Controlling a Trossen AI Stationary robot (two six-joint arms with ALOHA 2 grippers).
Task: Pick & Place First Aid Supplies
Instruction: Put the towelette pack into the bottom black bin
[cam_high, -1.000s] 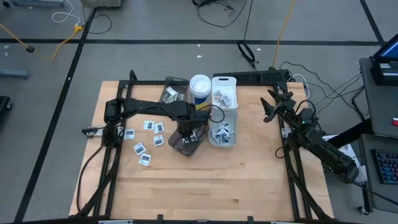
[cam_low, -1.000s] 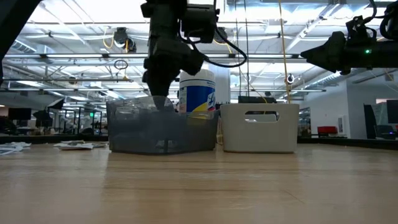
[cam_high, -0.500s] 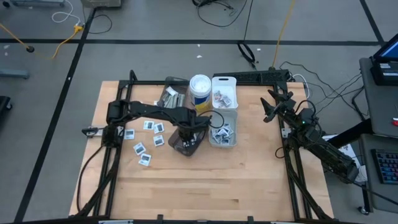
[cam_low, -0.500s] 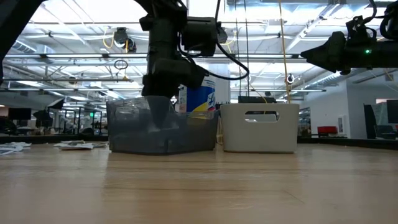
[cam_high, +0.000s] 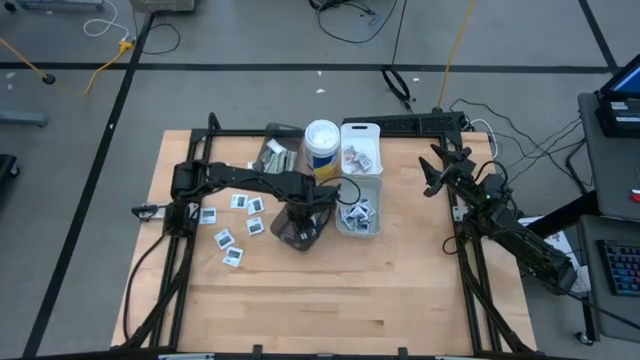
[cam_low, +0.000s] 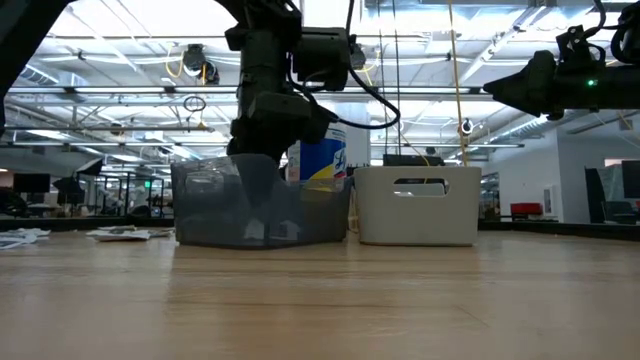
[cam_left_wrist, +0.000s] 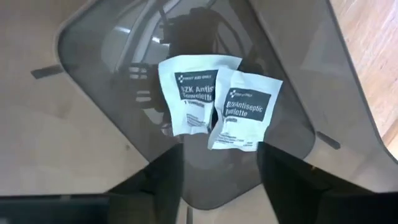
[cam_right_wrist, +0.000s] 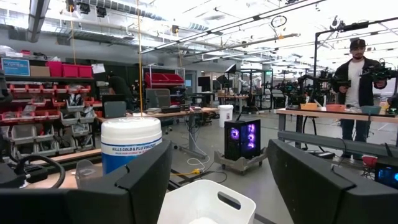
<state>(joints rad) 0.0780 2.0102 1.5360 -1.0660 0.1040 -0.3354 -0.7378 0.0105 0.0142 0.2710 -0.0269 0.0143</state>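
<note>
Release is in hand: left hand (cam_left_wrist: 219, 180) parted over smoky plastic bin (cam_left_wrist: 112, 124), two white antiseptic packets (cam_left_wrist: 214, 102) dropped; another tabletop packet (cam_high: 232, 256) would be fetched.

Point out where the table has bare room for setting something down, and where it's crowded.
Bare wood runs across the table's near half, below the smoky bin and white bin. Crowded: loose packets left of the smoky bin, where the left gripper hovers; wipes canister behind.

Two white square packets (cam_left_wrist: 214, 106) with dark print lie flat and overlapping in the smoky bin (cam_high: 298, 232), more packets (cam_high: 232, 221) scattered on the worktop to its left, others (cam_high: 357, 215) in the white bin.
</note>
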